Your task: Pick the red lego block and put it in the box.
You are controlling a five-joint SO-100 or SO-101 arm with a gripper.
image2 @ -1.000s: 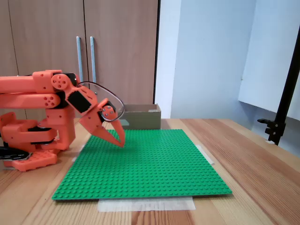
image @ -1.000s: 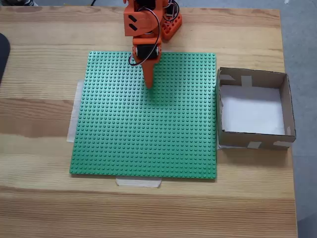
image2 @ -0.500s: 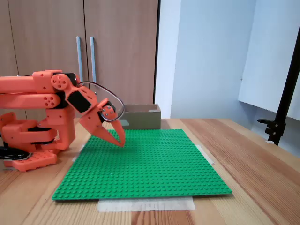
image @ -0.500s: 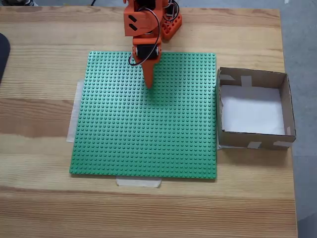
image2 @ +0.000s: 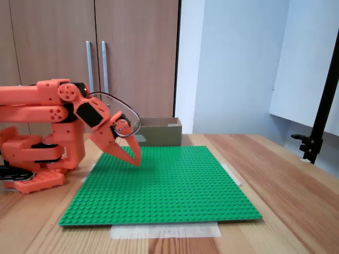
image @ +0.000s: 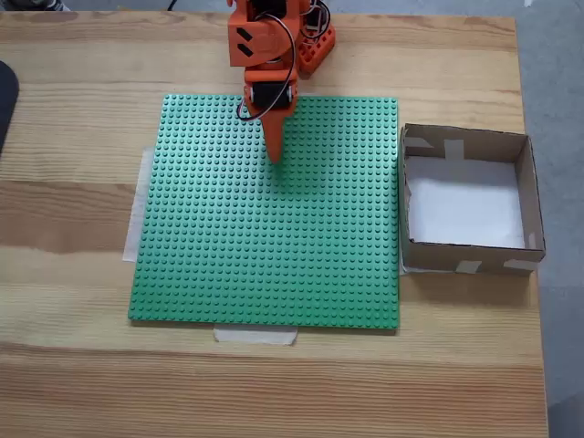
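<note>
Over the green baseplate (image: pixel 265 219), near its arm-side edge, the orange gripper (image: pixel 274 157) points down, fingers clenched together on nothing. Beside the plate sits the box (image: pixel 467 265); I can't spot the red block anywhere.

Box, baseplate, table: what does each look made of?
The box: brown cardboard, matte, with pale tape patches on its walls and a white, probably paper, bottom. The baseplate: green plastic by the look, an even grid of studs, slight sheen. The table: pale wood or a wood-look top, visible grain and plank seams; which cannot be told.
</note>
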